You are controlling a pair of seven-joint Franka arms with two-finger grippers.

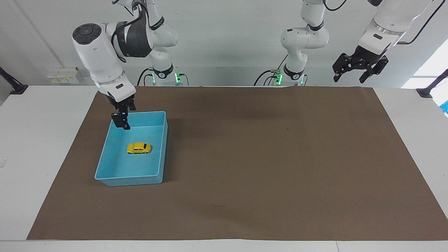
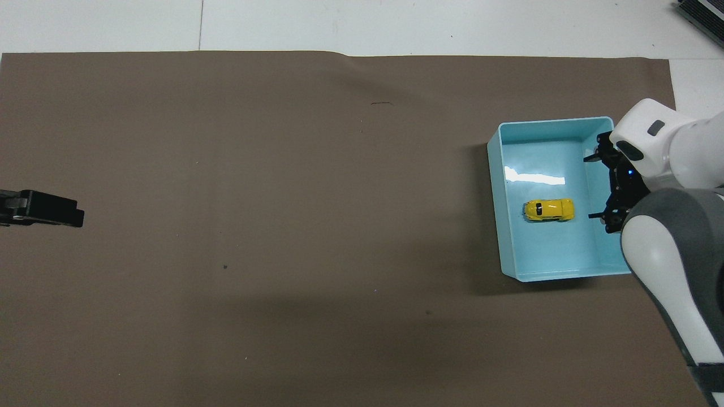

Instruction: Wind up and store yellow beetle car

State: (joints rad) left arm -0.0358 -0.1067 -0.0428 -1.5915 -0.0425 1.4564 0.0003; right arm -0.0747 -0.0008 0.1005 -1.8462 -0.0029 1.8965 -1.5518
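Car (image 1: 139, 148) (image 2: 548, 210): tiny, bright yellow, rounded beetle body, dark windows, small dark wheels. Upright on its wheels, lying crosswise on the floor of the blue bin (image 1: 159, 176) (image 2: 498, 198), about mid-bin, untouched.
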